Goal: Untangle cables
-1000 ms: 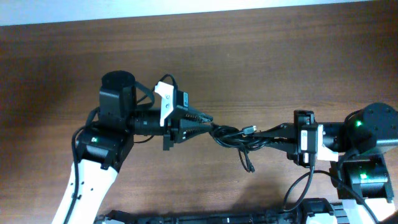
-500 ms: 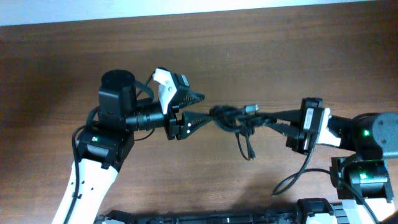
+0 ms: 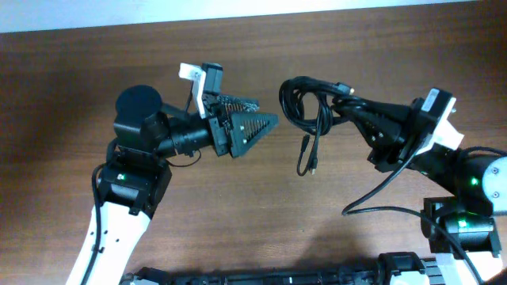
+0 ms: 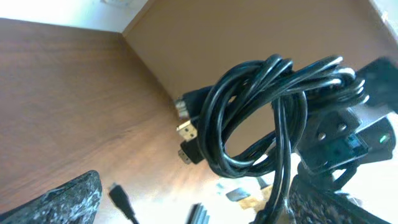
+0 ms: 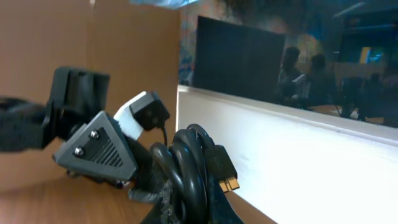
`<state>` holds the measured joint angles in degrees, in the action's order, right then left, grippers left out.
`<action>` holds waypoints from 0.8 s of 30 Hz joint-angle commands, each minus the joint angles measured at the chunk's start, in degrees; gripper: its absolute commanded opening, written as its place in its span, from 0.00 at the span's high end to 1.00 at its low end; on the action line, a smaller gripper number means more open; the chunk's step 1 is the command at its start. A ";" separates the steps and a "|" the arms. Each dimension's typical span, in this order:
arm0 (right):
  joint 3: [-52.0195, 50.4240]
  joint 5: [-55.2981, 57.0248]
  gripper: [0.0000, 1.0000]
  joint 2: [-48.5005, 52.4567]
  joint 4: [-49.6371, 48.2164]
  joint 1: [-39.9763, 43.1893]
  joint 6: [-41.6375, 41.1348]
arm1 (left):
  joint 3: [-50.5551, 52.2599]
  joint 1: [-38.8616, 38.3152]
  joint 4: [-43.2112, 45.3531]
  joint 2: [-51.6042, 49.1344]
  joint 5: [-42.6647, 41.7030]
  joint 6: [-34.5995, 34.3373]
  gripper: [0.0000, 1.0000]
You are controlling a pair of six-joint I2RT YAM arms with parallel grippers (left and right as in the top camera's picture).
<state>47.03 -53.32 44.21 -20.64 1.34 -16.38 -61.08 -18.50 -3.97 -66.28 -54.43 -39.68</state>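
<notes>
Dark brown wooden table (image 3: 71,87), pale wall strip (image 3: 238,9) along the far edge. Right gripper (image 3: 348,103) clenched on the cables (image 3: 297,99): glossy black cords wound in a tight knot, held between the arms, one loose end dangling to a small plug (image 3: 312,168). Left gripper (image 3: 267,112) near the knot, jaws spread, grasping nothing.

You will see that the left fingers (image 3: 252,127) have released the cables (image 3: 301,99) and now stand spread, just apart from the bundle. The right fingers (image 3: 368,109) have lifted and swung away with the bundle clamped. It no longer stretches between both arms, and one plug end (image 3: 312,168) dangles.
</notes>
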 commanded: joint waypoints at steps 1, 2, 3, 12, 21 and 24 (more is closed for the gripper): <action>0.92 5.11 0.96 -0.37 -1.09 -0.26 -4.11 | -0.68 -1.77 0.50 -0.55 2.99 -10.03 0.07; 0.92 5.44 0.96 -0.37 -1.07 -0.26 -4.09 | -0.68 -2.45 0.52 -0.68 3.74 -10.45 0.07; 0.92 5.57 0.96 -0.37 -1.07 -0.26 -4.09 | -0.68 -3.67 0.52 -0.98 5.29 -11.72 0.07; 0.87 4.92 0.96 0.15 -0.98 -0.26 -3.28 | -0.68 -14.86 10.54 -6.86 12.33 -27.02 0.13; 0.87 -0.24 0.96 2.19 -1.11 -0.26 -1.97 | -0.68 -16.76 14.49 -10.10 14.82 -35.39 0.61; 0.87 -0.90 0.96 2.19 -1.25 -0.26 -1.57 | -0.68 -16.76 14.51 -10.16 16.17 -35.39 0.75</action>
<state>47.00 -51.29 47.22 -20.86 1.41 -17.80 -61.32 -34.87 10.81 -75.22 -40.99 -74.19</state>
